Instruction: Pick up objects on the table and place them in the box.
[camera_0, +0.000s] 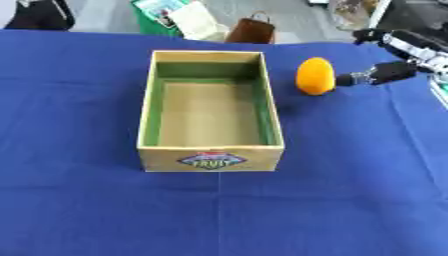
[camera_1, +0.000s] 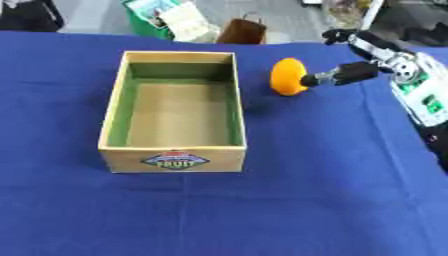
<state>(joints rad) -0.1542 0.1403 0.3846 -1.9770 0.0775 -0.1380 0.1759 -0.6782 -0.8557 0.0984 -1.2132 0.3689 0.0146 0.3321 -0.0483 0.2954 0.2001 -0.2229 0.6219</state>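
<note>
In the left eye view, a box (camera_0: 211, 112) sits in the middle of the blue table (camera_0: 79, 210). It has nothing in it — only its green walls and brown floor show. It has a "FRUIT" label on its front. Just to the right of the box, near its far corner, is an orange fruit (camera_0: 315, 76). The right hand (camera_0: 378, 74) comes in from the right side, and one dark finger touches the fruit's right side. Another finger sticks up higher, away from the fruit. I cannot tell if the fruit is on the cloth or a little above it.

In the right eye view, the same hand shows more of itself. The finger on the fruit looks straight, and I see no finger curled around it — but the far side of the fruit is hidden, so I cannot tell if the hand really holds it. The left hand does not show at all.

I think the job is at the picking-up step. Next, the hand needs fingers on both sides of the fruit. Then it must lift it over the box's right wall and let go inside.
</note>
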